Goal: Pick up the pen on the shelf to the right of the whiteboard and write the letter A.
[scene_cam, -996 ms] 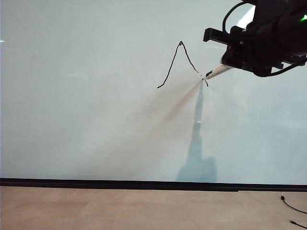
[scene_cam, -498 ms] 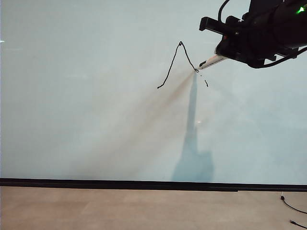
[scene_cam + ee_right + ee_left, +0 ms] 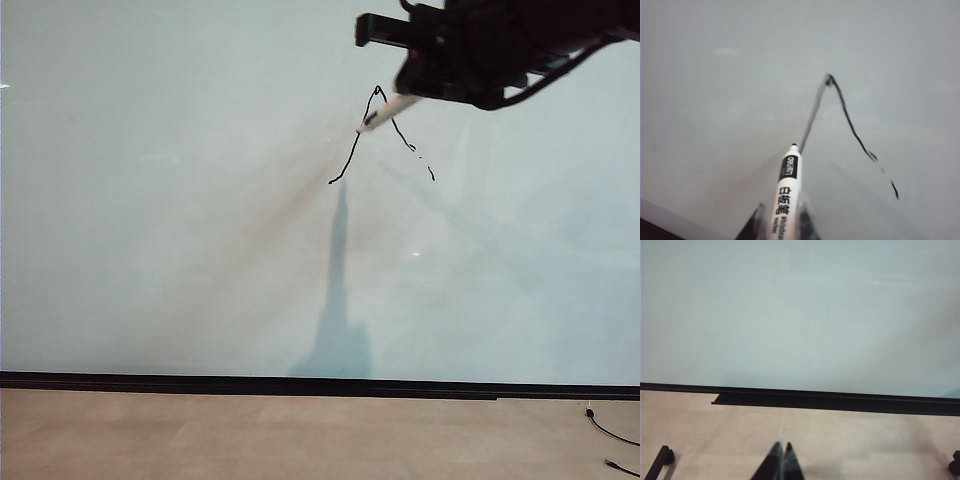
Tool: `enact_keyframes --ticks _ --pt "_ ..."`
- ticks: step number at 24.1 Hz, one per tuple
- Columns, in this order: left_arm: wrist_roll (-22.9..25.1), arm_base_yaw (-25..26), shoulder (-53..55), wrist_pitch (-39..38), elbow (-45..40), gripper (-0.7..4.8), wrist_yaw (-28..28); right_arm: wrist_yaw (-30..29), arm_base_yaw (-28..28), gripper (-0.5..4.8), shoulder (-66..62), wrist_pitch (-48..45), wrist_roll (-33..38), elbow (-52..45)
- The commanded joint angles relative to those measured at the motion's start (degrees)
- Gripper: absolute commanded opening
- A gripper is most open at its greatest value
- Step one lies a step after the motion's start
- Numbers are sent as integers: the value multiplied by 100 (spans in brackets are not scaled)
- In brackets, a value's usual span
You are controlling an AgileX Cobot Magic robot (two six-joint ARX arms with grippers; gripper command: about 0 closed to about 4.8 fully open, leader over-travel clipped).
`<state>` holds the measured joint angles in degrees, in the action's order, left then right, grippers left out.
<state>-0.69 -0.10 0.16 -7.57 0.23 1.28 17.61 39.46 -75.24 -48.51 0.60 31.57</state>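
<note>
The pen (image 3: 385,110) lies w/ its long axis slanted across the whiteboard (image 3: 180,230): dark tip pointing down-left toward the board's left edge, rear end running up-right into the right gripper (image 3: 425,88). In the exterior view the tip sits at the left stroke of the letter A (image 3: 380,135), roughly halfway down that stroke, in the board's upper middle; whether it actually touches the surface can't be told. In the right wrist view the pen (image 3: 786,192) points away from the camera, its tip just beside the left stroke of the letter A (image 3: 840,120), black label band just behind the tip. The A so far has a pointed top, a left leg and a broken right leg; no crossbar shows. Right gripper (image 3: 780,222) is closed tight on the pen barrel, fingers pressed on both sides. Left gripper (image 3: 782,460) hangs over the pale bench (image 3: 865,440) in front of the board's lower edge, well apart from the writing; its fingers are pressed together, holding nothing.
</note>
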Motion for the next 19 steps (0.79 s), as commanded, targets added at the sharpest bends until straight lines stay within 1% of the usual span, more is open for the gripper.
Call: enact_keyframes --ticks 1,11,14,17,19 --pt "24 -2 2 33 15 -4 4 -184 -125 -9 -166 61 -131 225" --pt "24 -2 2 35 15 -4 2 -251 -201 -9 -501 142 -219 629" --pt "24 -2 2 35 15 -4 2 46 -203 -9 -509 201 -264 697" --pt "24 -2 2 35 15 -4 4 201 -203 -9 -490 210 -343 695" --pt "24 -2 2 35 15 -4 2 201 -203 -9 -476 223 -345 695"
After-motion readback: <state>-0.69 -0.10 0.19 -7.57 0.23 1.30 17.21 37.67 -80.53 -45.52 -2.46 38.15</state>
